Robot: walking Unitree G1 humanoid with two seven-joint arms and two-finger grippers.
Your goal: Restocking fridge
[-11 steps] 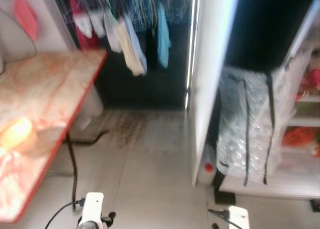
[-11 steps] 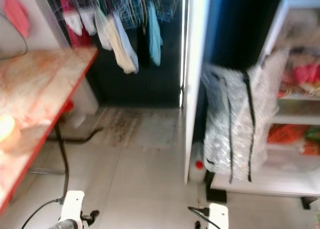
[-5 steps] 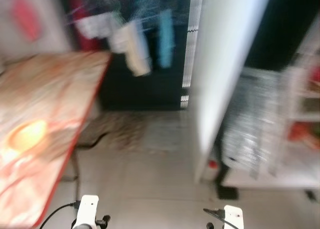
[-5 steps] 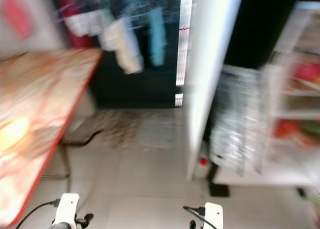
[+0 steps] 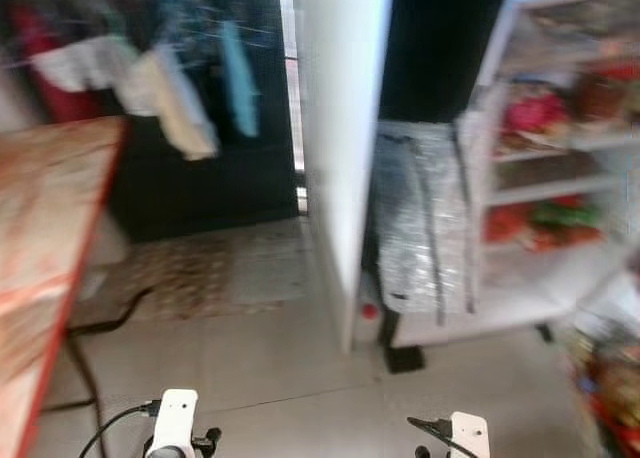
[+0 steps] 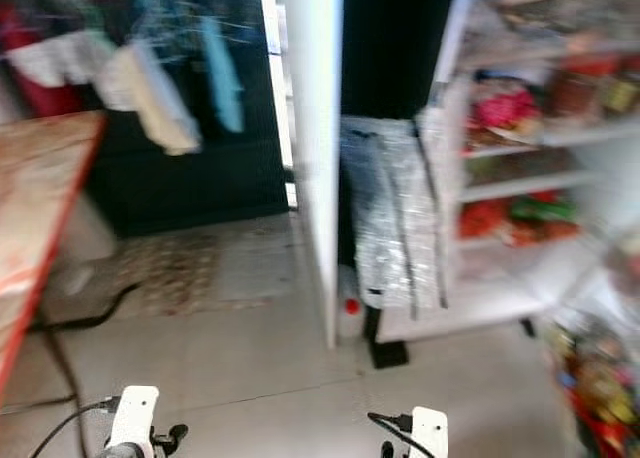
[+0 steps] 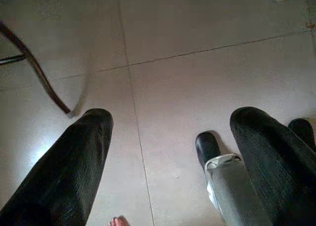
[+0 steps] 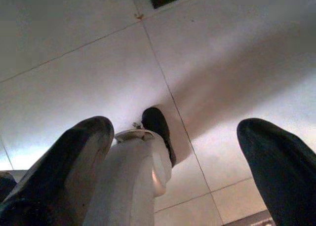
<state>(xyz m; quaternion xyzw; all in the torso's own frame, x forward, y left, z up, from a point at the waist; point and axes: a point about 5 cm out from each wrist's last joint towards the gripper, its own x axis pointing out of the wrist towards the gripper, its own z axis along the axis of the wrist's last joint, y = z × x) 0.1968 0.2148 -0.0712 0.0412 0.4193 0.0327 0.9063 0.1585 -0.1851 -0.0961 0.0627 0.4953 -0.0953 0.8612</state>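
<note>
Blurry shot: the open white fridge with stocked shelves [image 5: 520,168] sits upper right of the frame, well apart from both claws. The left claw [image 7: 168,152] and right claw [image 8: 175,152] hang low over the pale tiled floor [image 5: 280,368], fingers spread apart, holding nothing.

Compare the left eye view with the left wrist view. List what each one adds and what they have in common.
Left eye view, blurred: the open white fridge with shelves of red and green food, a silvery bubble-wrap bag propped beside it, pale clothes hanging and a red-edged marbled table.

Left wrist view: the left tool, its two long black fingers spread apart above the ground, and what looks like a grey leg with a black foot.

Both: the pale tiled floor with thin grout lines.
</note>
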